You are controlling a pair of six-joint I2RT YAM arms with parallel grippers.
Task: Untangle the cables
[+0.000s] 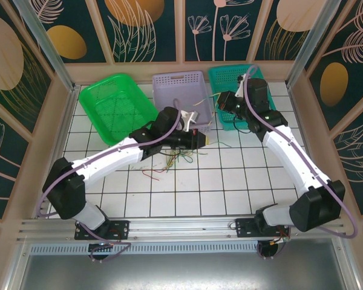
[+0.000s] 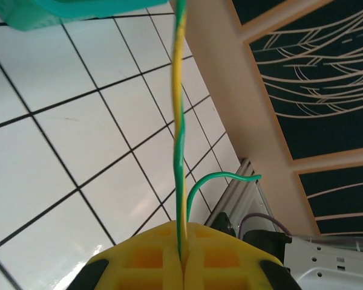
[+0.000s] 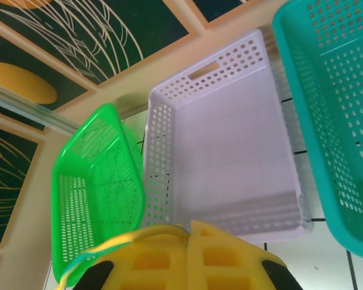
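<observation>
A yellow-and-green cable (image 2: 180, 121) runs straight up out of my left gripper (image 2: 183, 232), whose yellow jaws are shut on it. A green cable end (image 2: 221, 177) curls out beside it. My right gripper (image 3: 187, 232) is also shut on a yellow-green cable (image 3: 139, 232), which bends off to the left over its finger. From above, the left gripper (image 1: 204, 138) sits in front of the lilac basket and the right gripper (image 1: 221, 101) hangs by the teal basket. A loose bunch of cables (image 1: 176, 159) lies on the tiles under the left wrist, with a red strand (image 1: 151, 173) nearby.
Three baskets stand along the back: green (image 1: 115, 103), lilac (image 1: 181, 90) and teal (image 1: 230, 78). The right wrist looks down into the lilac basket (image 3: 230, 151), with the green basket (image 3: 91, 187) and the teal basket (image 3: 333, 109) on either side. Framed walls enclose the tiled table (image 1: 230, 181).
</observation>
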